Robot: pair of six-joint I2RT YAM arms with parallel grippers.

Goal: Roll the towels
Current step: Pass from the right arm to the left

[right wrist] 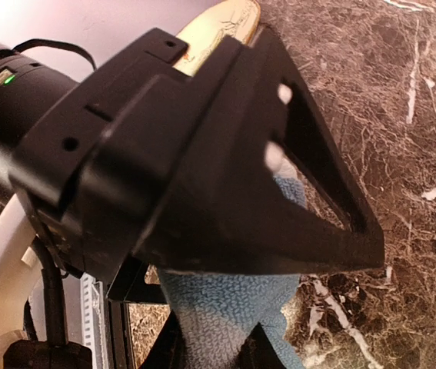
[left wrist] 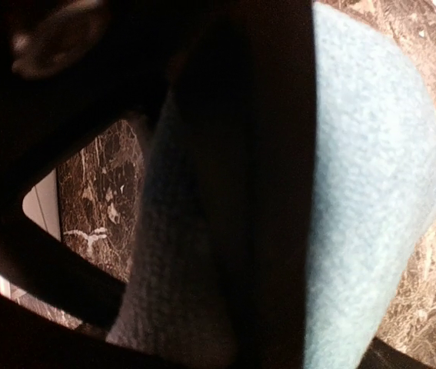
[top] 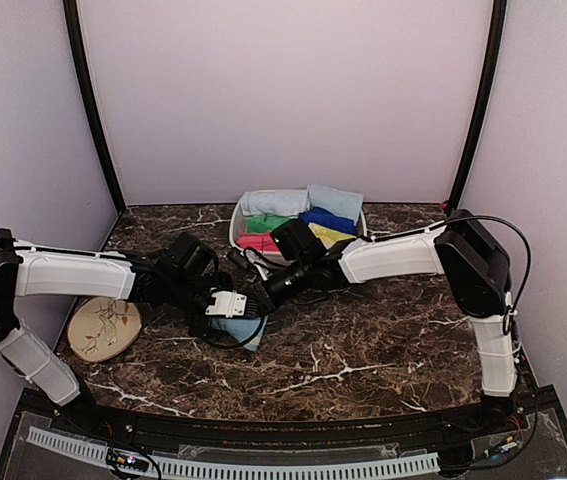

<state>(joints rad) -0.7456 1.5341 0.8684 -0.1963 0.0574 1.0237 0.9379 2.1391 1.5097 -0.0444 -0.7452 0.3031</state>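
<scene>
A medium blue towel (top: pixel 246 331) is held up over the dark marble table near the middle. In the right wrist view it (right wrist: pixel 225 307) narrows down between my right fingers. My right gripper (top: pixel 265 297) (right wrist: pixel 210 350) is shut on it. My left gripper (top: pixel 227 316) (left wrist: pixel 271 307) sits right on top of the same towel (left wrist: pixel 371 192), one dark finger pressed into the cloth, with towel on both sides of it. It is still open, closing on the towel. A plain pale blue towel (top: pixel 335 200) lies rolled in the bin at the back.
A white bin (top: pixel 237 228) at the back middle holds rolled towels: green (top: pixel 266 222), pink (top: pixel 255 242), dark blue (top: pixel 325 219), yellow (top: pixel 331 236) and a whitish one (top: pixel 268 202). A round beige plate (top: pixel 103 328) with a drawing lies at the left. The two grippers nearly touch.
</scene>
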